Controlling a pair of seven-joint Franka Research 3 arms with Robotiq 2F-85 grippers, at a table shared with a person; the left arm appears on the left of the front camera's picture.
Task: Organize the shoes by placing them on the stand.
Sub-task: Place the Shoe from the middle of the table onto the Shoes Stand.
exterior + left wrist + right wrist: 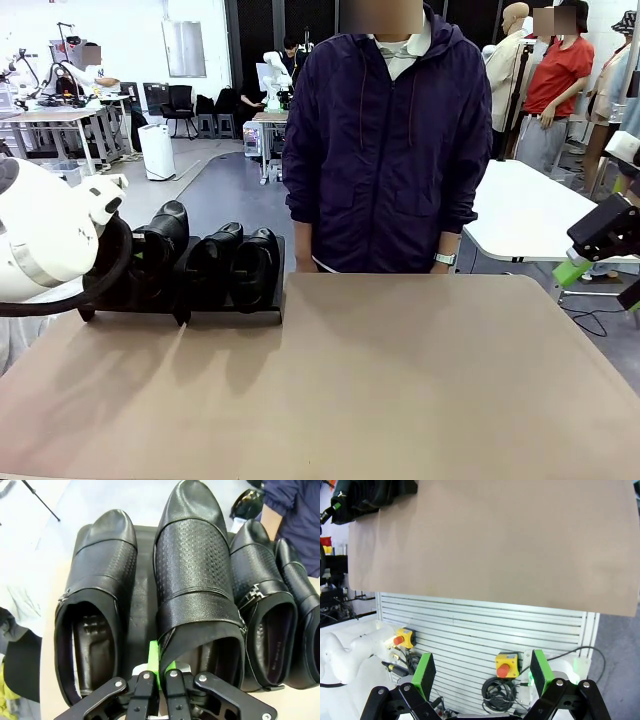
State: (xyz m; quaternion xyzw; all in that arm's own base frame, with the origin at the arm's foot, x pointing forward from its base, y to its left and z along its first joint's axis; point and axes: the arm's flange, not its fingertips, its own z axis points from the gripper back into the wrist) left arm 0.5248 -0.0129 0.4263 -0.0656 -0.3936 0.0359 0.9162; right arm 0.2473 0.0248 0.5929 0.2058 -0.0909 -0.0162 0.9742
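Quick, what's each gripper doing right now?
Left gripper: shut on a shoe, at its heel edge.
Right gripper: open, holding nothing.

Table: the flat tan rectangular tabletop [400,380] lay bare across centre, right and near edge; wide free passage there.
Far-left corner: blocked by the low matte-black rectangular stand [240,312], crowded with glossy black leather slip-on shoes [95,605] set side by side, narrow gaps between them.
Left approach: the white left arm [40,235] stood in front of the stand's left end.
Far edge: a person in a dark purple zip jacket [390,140] stood against it, just right of the stand.
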